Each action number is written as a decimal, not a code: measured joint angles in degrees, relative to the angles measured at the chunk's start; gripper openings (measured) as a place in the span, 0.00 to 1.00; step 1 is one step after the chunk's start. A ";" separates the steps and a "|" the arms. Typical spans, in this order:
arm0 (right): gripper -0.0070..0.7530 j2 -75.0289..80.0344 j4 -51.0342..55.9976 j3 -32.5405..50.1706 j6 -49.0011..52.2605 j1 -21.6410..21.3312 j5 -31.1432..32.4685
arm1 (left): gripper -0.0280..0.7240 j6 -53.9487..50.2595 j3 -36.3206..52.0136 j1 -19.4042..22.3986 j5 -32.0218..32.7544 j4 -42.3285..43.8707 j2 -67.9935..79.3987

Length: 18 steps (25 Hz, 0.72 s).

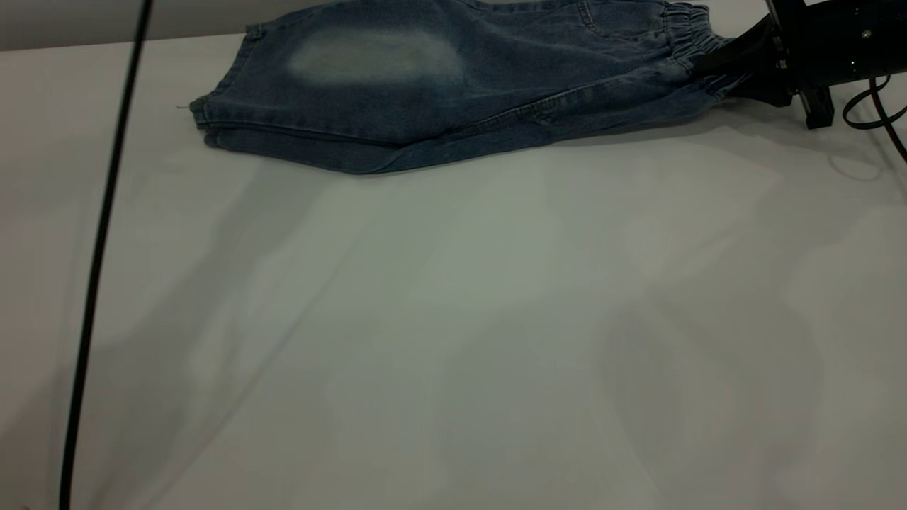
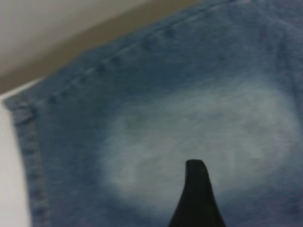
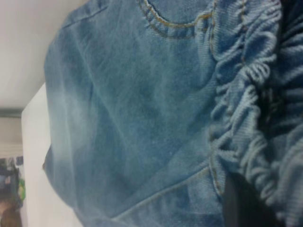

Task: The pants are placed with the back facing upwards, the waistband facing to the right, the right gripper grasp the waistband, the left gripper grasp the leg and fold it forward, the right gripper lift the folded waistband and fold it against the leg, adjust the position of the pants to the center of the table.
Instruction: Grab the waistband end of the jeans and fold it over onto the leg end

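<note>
Pretty much all denim here: the pants [image 3: 137, 123] fill the shot, faded pale toward one side, with an orange-stitched curved pocket seam [image 3: 170, 23]. The ruffled waistband [image 3: 246, 109] bunches up close to the lens, a dark bit of the right tool [image 3: 241, 203] touching it. White tabletop [image 3: 35, 156] shows past the fabric.

pants [image 1: 439, 92]: blue denim, faded pale patch | waistband [image 1: 684, 32]: blue, ruffled | table [image 1: 453, 340]: pale grey-white

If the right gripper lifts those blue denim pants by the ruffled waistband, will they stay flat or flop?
The blue denim pants will probably droop: they lie soft and creased, folded lengthwise. The gathered elastic waistband, held by the right gripper, likely stretches. They seem light, and may slide on the smooth white table.
</note>
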 joint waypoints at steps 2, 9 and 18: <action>0.13 -0.22 -0.36 0.00 0.00 0.01 0.60 | 0.69 0.00 -5.76 -0.68 5.06 -0.12 2.91; 0.13 -3.94 -1.84 0.00 0.11 0.13 -0.67 | 0.69 0.00 -21.29 -2.18 15.09 -0.42 13.27; 0.13 -6.91 -6.16 0.05 1.95 0.13 -0.57 | 0.69 0.00 -22.93 -2.18 16.67 -0.23 20.12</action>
